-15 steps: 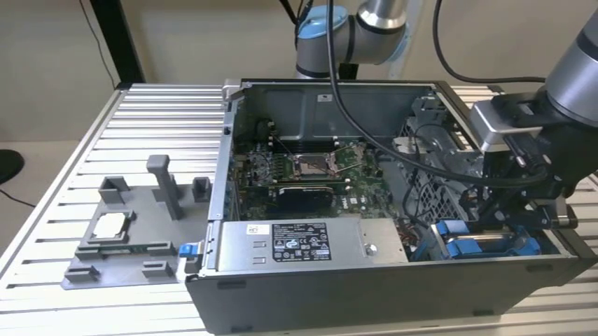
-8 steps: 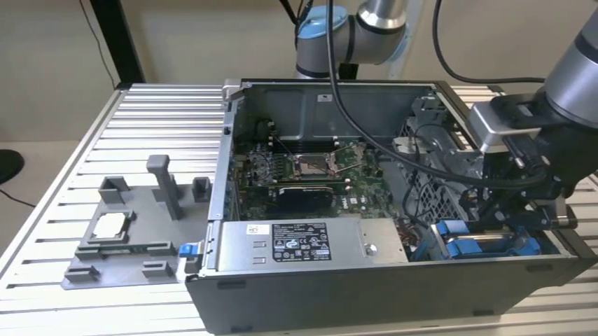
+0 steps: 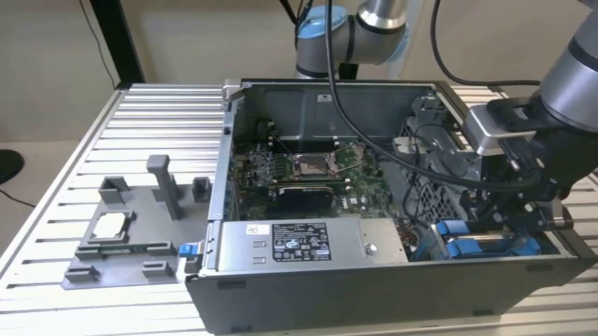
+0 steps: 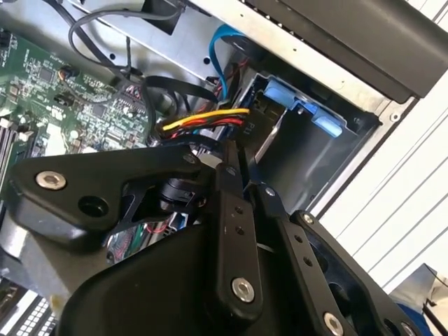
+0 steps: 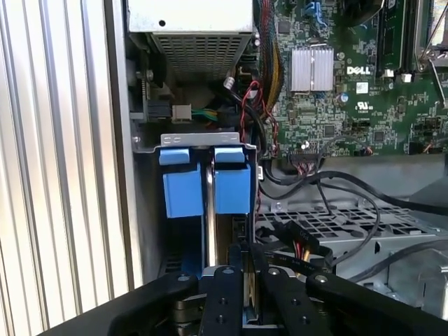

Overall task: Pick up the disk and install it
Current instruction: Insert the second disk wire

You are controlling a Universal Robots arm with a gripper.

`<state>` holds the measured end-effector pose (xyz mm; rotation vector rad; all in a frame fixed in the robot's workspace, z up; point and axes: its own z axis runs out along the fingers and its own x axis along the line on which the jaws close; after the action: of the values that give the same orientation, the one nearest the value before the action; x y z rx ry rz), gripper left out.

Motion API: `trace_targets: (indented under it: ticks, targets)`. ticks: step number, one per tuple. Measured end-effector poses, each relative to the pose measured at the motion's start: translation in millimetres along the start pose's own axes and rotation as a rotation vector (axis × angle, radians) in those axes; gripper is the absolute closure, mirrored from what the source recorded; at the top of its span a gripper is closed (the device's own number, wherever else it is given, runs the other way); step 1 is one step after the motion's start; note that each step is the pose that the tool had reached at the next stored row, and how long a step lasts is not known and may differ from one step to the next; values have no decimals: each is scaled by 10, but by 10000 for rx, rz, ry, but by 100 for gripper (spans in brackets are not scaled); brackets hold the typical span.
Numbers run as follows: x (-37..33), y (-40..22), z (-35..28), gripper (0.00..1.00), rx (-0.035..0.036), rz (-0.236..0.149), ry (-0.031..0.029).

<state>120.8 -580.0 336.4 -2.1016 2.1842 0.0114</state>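
Jaws of the gripper (image 5: 245, 274) stand drawn together with no more than a dark slit between them, and nothing can be seen pinched there; in the first wrist view their tips sit right at the near end of the disk (image 5: 227, 199), which stands on edge in the drive bay (image 5: 147, 231) at the corner of the computer case (image 3: 374, 294), its blue frame and a strip of silver metal showing between the bay walls. Whether the tips touch the disk or stop just short of it I cannot tell. The main danger, as I judge it, is a push that is off line: the disk sits in a narrow slot, so a slight tilt could jam the blue frame against the bay wall or bend its tabs instead of seating it. The bundle of coloured cables (image 5: 297, 245) lies just beside the tips, and a black cable (image 3: 374, 140) hangs from the arm across the open case over the circuit board (image 5: 350, 105); either could snag on the linkage, get pulled off its plug, or be trapped behind the disk. Closed tips bearing on a thin edge could also slide off and strike the metal grille (image 5: 329, 224) next to the bay
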Motion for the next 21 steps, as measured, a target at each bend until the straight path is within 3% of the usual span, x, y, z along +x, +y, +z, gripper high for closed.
trace_targets:
  ticks: [4,11,12,14,21]
  targets:
    - [-3,10,61,100,3,-5,77]
    - [-5,11,66,100,1,-15,76]
    - [-6,11,78,0,1,-16,39]
    - [-4,10,72,0,-3,6,31]
    - [-29,-11,-242,0,-3,38,46]
